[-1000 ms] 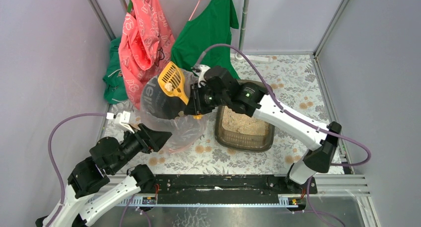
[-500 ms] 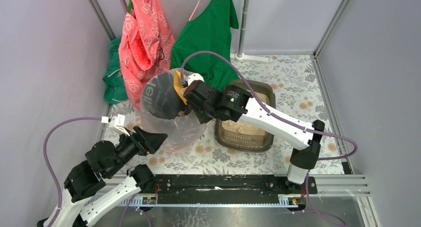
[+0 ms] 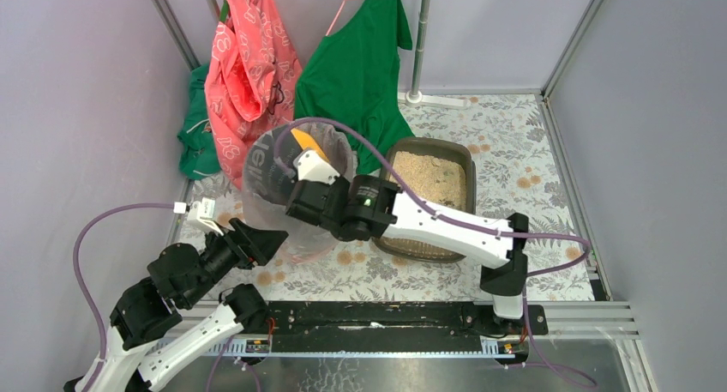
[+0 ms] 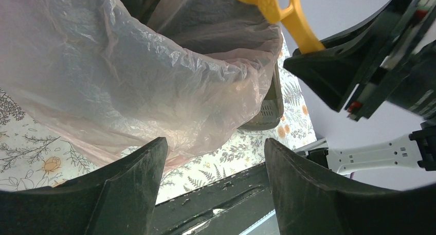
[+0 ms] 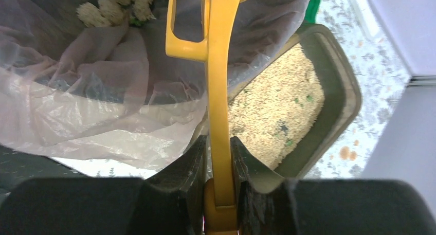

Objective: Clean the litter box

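Noted floral mat (image 3: 514, 135) across the floor, bagged bin (image 3: 266, 173) left of centre, litter box (image 5: 343, 88) just right of it, holding beige litter with a few green specks. Found left gripper (image 4: 215, 147) near-left of the bin, jaws wide apart, nothing between them. Saw right gripper (image 5: 218, 142) by the bin's right rim, clamped on yellow scoop (image 5: 218, 91) handle, head over the bag.
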Controlling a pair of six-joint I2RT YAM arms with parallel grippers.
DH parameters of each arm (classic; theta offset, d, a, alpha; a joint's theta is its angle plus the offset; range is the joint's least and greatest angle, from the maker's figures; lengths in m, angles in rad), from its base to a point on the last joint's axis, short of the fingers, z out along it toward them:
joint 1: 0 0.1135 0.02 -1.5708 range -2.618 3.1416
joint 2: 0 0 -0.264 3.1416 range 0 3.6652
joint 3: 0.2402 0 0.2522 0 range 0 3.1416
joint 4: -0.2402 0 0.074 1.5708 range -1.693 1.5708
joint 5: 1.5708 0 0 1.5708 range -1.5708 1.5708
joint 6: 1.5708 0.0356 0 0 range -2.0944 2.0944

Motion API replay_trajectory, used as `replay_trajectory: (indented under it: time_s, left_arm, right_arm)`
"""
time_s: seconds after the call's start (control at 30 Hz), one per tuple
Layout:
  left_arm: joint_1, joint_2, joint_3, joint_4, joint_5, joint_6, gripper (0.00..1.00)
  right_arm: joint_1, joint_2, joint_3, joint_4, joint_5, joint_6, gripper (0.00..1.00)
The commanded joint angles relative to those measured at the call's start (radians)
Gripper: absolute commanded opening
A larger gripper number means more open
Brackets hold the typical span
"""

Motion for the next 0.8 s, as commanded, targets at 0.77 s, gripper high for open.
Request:
replay_trajectory:
  time_s: [0.77]
  left_arm:
    - [-0.005, 0.037, -0.018, 0.05, 0.009, 0.011, 0.78]
  right_arm:
    - [-0.513, -0.75, -0.667, 0.318, -0.612, 0.16, 0.0]
